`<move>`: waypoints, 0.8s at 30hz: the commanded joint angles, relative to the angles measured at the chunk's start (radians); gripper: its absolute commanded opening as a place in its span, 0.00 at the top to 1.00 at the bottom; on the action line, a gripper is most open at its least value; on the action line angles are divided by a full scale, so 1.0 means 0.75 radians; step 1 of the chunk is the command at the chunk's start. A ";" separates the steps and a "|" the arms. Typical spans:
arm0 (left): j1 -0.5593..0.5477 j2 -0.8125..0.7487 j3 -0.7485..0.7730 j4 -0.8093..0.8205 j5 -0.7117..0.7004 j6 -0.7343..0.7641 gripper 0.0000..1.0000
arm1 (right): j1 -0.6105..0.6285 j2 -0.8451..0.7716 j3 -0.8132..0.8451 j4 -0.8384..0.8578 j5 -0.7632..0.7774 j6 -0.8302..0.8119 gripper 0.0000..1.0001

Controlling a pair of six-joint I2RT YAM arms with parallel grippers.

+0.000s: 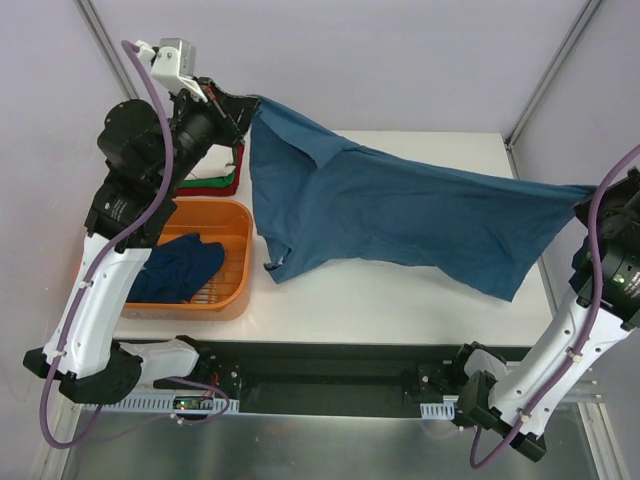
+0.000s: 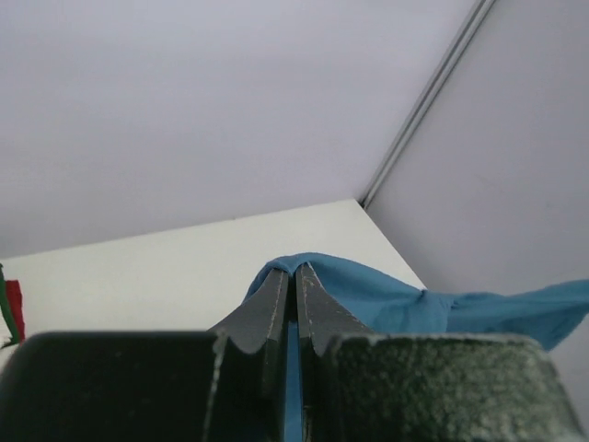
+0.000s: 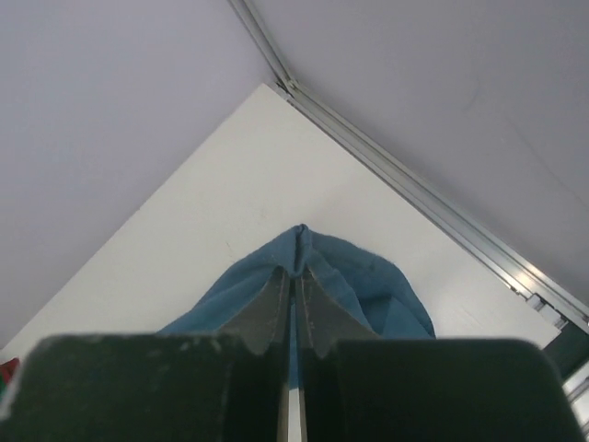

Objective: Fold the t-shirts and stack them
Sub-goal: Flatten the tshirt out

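Observation:
A dark blue t-shirt (image 1: 380, 215) hangs stretched in the air above the white table (image 1: 420, 300), held at two corners. My left gripper (image 1: 243, 115) is shut on its far left corner; the wrist view shows blue cloth (image 2: 368, 295) pinched between the closed fingers (image 2: 267, 313). My right gripper (image 1: 590, 200) is shut on the right corner; the cloth (image 3: 359, 276) bunches around its closed fingers (image 3: 271, 304). Another dark blue t-shirt (image 1: 180, 265) lies crumpled in the orange tub (image 1: 235, 245). Folded green and red shirts (image 1: 215, 183) lie behind the tub, mostly hidden by my left arm.
The orange tub stands at the table's left side. Grey walls with metal frame posts (image 1: 550, 70) enclose the back and sides. The table's front edge (image 1: 400, 335) runs just above the arm bases.

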 commanded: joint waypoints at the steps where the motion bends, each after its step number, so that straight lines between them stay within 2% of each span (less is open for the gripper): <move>1: -0.004 -0.086 0.080 0.052 -0.078 0.119 1.00 | -0.022 -0.003 0.203 -0.076 -0.039 -0.061 0.99; 9: -0.004 -0.215 0.156 0.089 0.008 0.201 1.00 | -0.022 -0.063 0.540 -0.080 0.010 -0.112 0.99; 12: -0.002 -0.197 0.185 0.111 0.006 0.233 1.00 | -0.020 -0.063 0.512 -0.031 0.008 -0.128 0.99; 15: -0.004 -0.095 0.240 0.126 -0.092 0.264 1.00 | -0.020 0.002 0.449 0.030 -0.088 -0.106 0.99; 20: 0.025 0.285 0.460 0.126 -0.268 0.329 1.00 | -0.020 0.249 0.279 0.171 -0.499 -0.045 0.99; 22: 0.092 0.487 0.599 0.122 -0.250 0.303 1.00 | -0.003 0.321 0.228 0.269 -0.609 -0.024 0.99; 24: 0.147 0.627 0.769 0.122 -0.170 0.246 1.00 | 0.029 0.434 0.229 0.312 -0.584 -0.012 0.99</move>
